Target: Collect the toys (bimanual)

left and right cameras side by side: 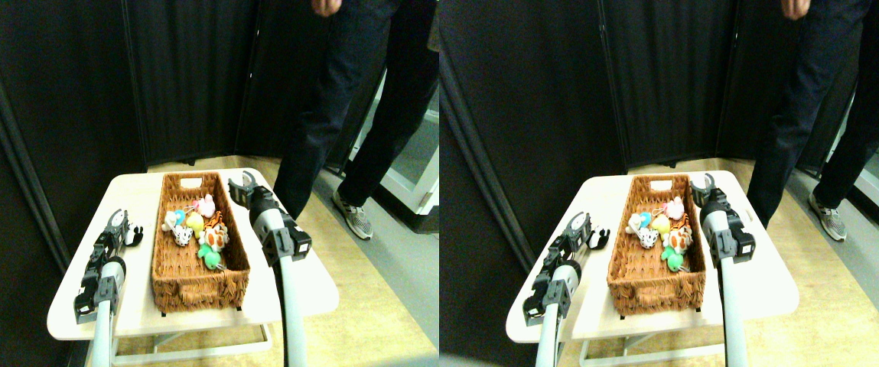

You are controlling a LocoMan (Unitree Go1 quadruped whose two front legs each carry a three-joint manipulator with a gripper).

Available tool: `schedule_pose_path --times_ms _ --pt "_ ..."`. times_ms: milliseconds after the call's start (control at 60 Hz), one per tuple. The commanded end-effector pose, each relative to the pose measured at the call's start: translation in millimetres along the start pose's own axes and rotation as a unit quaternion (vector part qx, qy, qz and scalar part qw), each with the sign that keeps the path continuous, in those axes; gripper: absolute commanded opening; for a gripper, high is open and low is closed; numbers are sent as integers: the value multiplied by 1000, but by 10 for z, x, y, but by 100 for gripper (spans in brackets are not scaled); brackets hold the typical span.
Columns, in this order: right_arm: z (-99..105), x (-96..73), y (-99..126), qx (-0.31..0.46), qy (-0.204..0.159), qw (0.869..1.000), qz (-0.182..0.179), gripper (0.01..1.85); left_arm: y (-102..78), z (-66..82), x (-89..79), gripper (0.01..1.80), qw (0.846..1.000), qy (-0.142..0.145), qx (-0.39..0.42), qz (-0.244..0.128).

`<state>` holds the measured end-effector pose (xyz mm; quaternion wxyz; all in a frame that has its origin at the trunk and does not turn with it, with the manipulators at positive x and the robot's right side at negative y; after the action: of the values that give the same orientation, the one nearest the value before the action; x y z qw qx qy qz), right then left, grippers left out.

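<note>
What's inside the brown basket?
The basket holds a pile of small plush toys: pink, yellow, white with black spots, orange striped and green. Anything lying underneath the pile is covered, so I cannot tell.

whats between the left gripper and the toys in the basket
In the stereo pair view, the black-and-white toy, bare tabletop and then the basket's left wicker wall separate the left gripper from the toys.

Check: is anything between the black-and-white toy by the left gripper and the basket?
Nothing visible. Only bare table lies between the black-and-white toy and the basket, whose left wall it must clear.
</note>
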<state>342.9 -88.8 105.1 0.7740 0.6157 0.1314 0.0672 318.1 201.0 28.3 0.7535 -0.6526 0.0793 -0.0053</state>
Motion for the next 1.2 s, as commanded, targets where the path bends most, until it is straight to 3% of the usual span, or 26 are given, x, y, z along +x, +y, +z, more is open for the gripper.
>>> schedule_pose_path --times_ms 17,133,183,267,350,433,483,550,850,1067,1200 --pt "169 -1 62 -1 -45 999 15 1 -75 6 27 5 1000 11 6 -16" --pt "440 -20 13 -4 -61 998 18 1 -117 7 27 13 1000 24 17 -9" --pt "563 -34 -48 -18 -89 996 6 1 -158 -4 19 17 999 28 19 -5" --pt "644 -52 -137 -13 -97 995 -1 1 -192 -12 28 21 999 33 21 3" --pt "711 -52 -275 -1 -107 994 -10 1 -245 -41 48 39 998 45 46 4" --pt "713 -40 -344 6 -106 994 -13 1 -278 -73 58 48 997 50 50 9" --pt "688 -31 -417 6 -117 993 -23 1 -292 -97 94 55 995 72 65 9" --pt "672 -37 -468 -14 -131 991 -29 1 -270 -103 139 57 994 77 70 17" --pt "568 28 -647 8 -133 990 -44 1 -94 -236 351 63 996 69 37 45" --pt "602 31 -665 24 -138 989 -52 1 135 -205 466 63 996 55 27 63" --pt "628 28 -659 23 -152 987 -57 1 192 -193 449 70 996 49 34 71"
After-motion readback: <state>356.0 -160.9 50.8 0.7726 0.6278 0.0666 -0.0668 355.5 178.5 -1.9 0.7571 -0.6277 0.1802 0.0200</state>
